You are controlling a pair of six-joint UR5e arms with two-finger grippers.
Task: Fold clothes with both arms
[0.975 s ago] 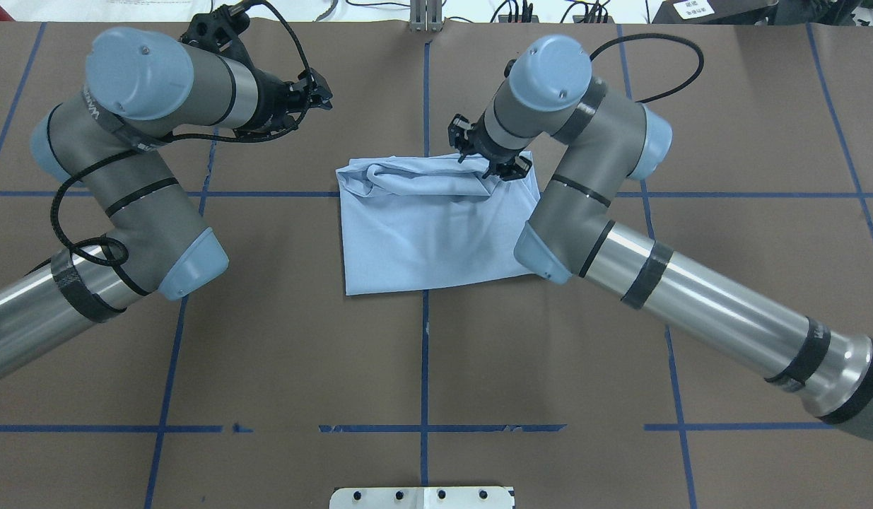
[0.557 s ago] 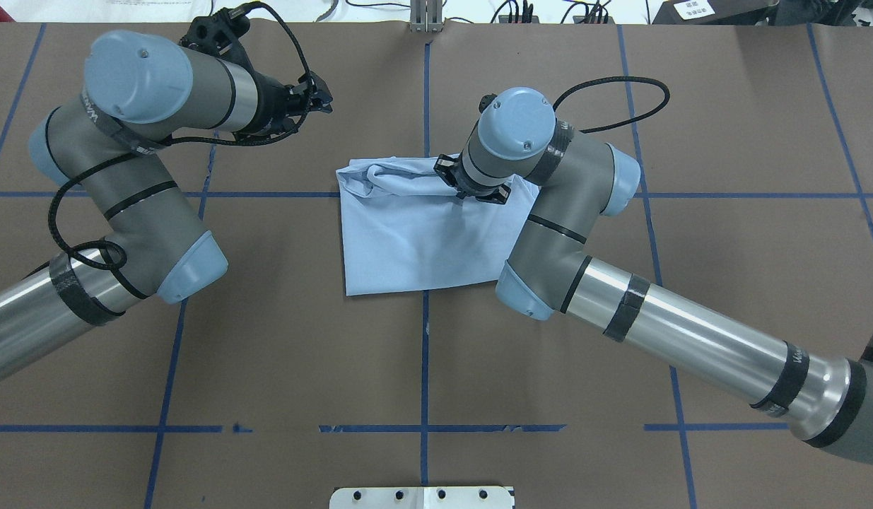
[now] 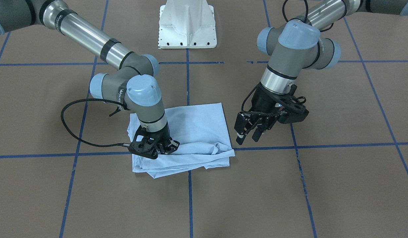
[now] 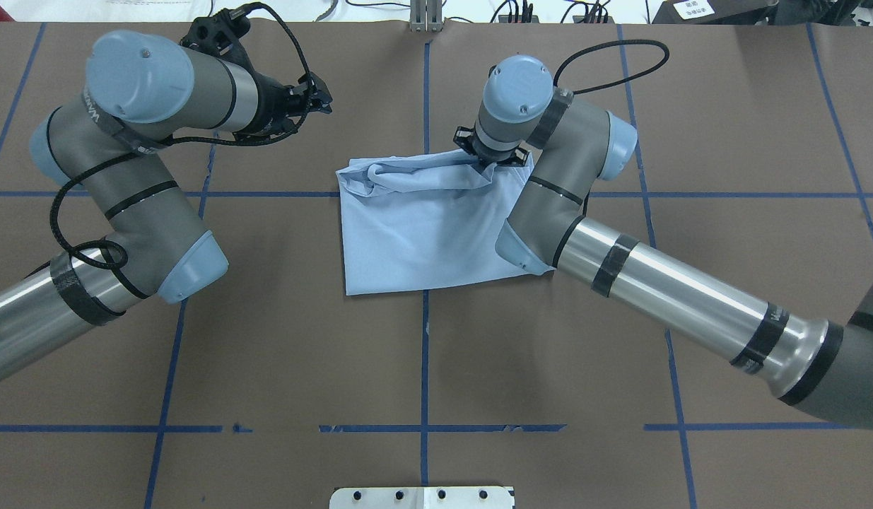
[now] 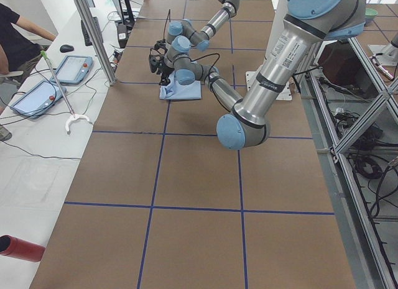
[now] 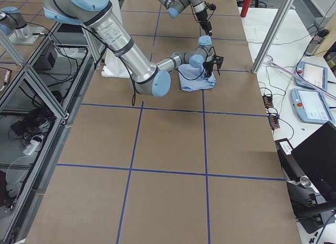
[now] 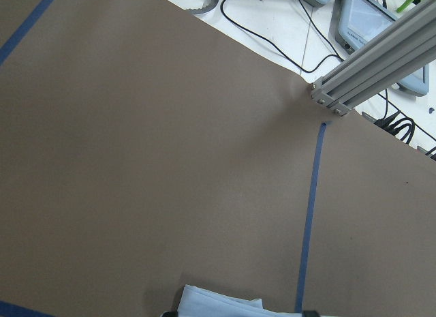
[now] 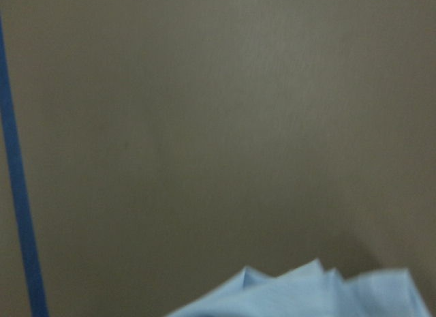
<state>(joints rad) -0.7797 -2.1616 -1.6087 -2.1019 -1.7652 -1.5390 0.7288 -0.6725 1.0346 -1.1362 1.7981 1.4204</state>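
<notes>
While the light blue folded cotton T-shirt [image 4: 415,233] lies centred on the brown taped surface [image 4: 266,353], the right black two-finger pincer [image 4: 491,161] digs into its 1 o'clock corner, grip unclear; the left pincer [image 3: 246,138] hovers spread at 10 o'clock.

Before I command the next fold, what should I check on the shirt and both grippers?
1. Black right gripper touching the folded light blue T-shirt: ok.
2. Right gripper closed on fabric: cannot tell, its fingertips are hidden.
3. Black left gripper open and off the T-shirt: ok.
4. Bunched ridge along the far side smoothed: not ok.
5. Near edge flat on the brown table cover: ok.
</notes>
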